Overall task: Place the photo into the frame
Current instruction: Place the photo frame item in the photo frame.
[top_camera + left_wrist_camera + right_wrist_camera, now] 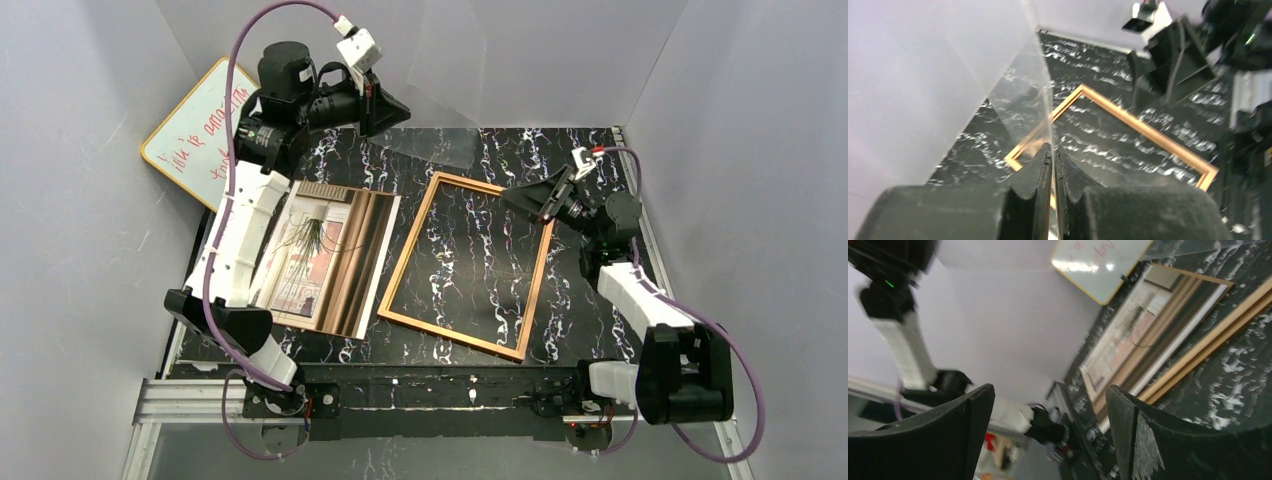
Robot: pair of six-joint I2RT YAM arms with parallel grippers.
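The photo (320, 258) lies flat on the left of the black marbled table, its left edge hidden under my left arm. It also shows in the right wrist view as the photo (1143, 335). The frame (412, 240) lies flat at the centre as a bare orange-brown outline with table showing through it. My left gripper (400, 110) is raised at the back, shut on the edge of a clear pane (445, 110) held tilted in the air. The left wrist view shows the gripper (1053, 150) pinching that pane (1038, 75) above the frame (1148, 130). My right gripper (512, 203) hangs open and empty over the frame's far right corner, and appears as the gripper (1050, 395).
A yellow-edged whiteboard (195, 130) with red writing leans against the back-left wall; it also shows as the whiteboard (1098, 265). Grey walls close in the table on three sides. A metal rail (200, 400) runs along the near edge by the arm bases.
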